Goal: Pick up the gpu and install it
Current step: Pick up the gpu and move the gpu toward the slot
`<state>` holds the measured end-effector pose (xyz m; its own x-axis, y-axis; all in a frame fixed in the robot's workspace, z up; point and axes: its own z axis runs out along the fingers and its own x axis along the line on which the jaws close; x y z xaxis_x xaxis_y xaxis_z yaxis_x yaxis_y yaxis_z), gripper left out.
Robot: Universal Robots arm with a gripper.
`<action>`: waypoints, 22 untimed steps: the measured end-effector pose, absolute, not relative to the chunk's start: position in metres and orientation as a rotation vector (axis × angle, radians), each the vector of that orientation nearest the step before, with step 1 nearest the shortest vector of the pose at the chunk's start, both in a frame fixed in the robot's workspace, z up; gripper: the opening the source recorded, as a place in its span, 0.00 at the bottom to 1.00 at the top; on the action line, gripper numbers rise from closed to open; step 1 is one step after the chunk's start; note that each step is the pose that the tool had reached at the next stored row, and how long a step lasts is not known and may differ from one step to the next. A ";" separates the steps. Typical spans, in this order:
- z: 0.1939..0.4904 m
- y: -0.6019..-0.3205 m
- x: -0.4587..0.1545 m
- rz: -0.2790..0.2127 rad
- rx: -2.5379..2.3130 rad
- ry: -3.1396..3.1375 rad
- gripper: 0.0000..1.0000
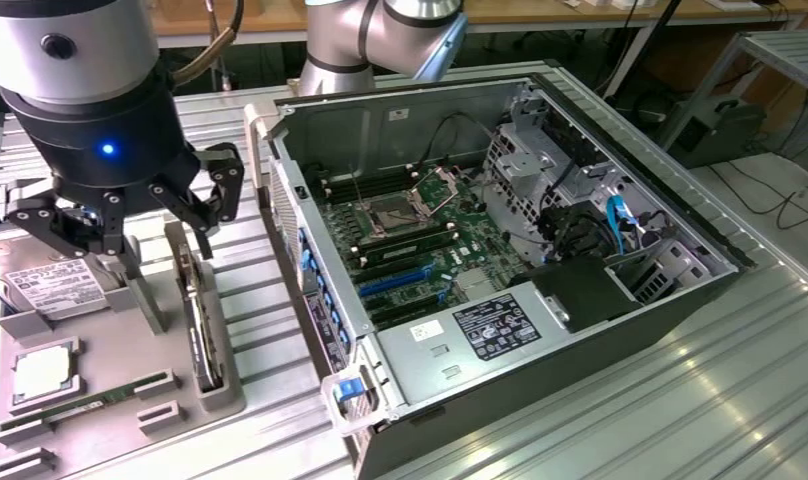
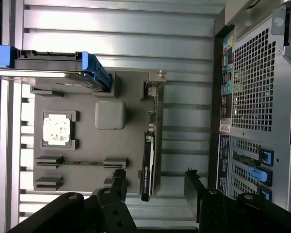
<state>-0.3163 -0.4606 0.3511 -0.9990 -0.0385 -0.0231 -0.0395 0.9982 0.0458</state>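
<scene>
On the grey parts tray (image 1: pixel 104 355), the gpu (image 2: pixel 148 167) upright on edge, wide-open jaws just above.

computer case (image 1: pixel 364 125) — side open | hard drive (image 1: pixel 51 285), processor chip (image 1: pixel 41 372), memory stick (image 1: pixel 77 407) on grey tray (image 1: pixel 117 345)

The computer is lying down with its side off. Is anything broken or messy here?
Nothing stands out. The computer case lies open and tidy; the gpu stands upright in its grey holder beneath the open gripper.
</scene>
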 end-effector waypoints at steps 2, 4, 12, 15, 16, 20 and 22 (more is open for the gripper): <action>0.347 -0.461 -0.316 0.072 -0.061 3.118 0.60; 0.345 -0.461 -0.316 0.072 -0.061 3.118 0.60; 0.335 -0.461 -0.316 0.073 -0.061 3.119 0.60; 0.331 -0.461 -0.316 0.072 -0.061 3.119 0.60; 0.329 -0.461 -0.316 0.072 -0.061 3.119 0.60; 0.326 -0.461 -0.316 0.072 -0.061 3.119 0.60; 0.324 -0.461 -0.316 0.072 -0.061 3.119 0.60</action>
